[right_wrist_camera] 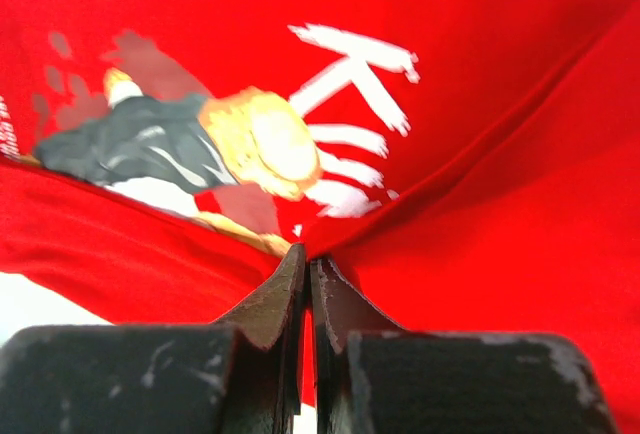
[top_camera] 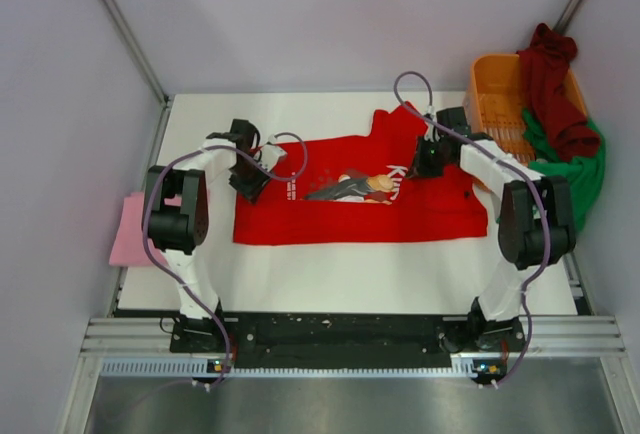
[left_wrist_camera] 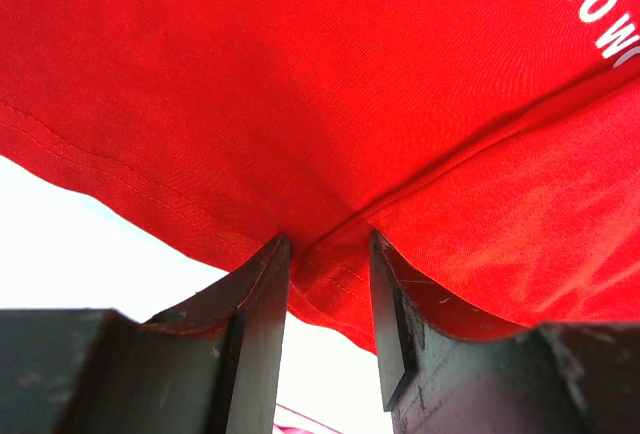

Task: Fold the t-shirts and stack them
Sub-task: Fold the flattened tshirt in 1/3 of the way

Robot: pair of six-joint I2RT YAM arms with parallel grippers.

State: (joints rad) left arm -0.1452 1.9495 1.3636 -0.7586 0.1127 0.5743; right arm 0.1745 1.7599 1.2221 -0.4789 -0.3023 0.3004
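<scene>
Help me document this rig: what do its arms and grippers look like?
The left arm and right arm have white links, bulky black joints and a looping lilac-grey cable. The left gripper and right gripper have dark, scuffed, wedge-shaped fingers.

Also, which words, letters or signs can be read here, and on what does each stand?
"E TO W": white letters, cut by the frame edge, on the bright red cloth t-shirt, left wrist view.
"K": big white brush letter beside the dark chest graphic, same shirt, right wrist view; strokes under it unreadable.
Small white print at that view's left edge: too blurred.
</scene>
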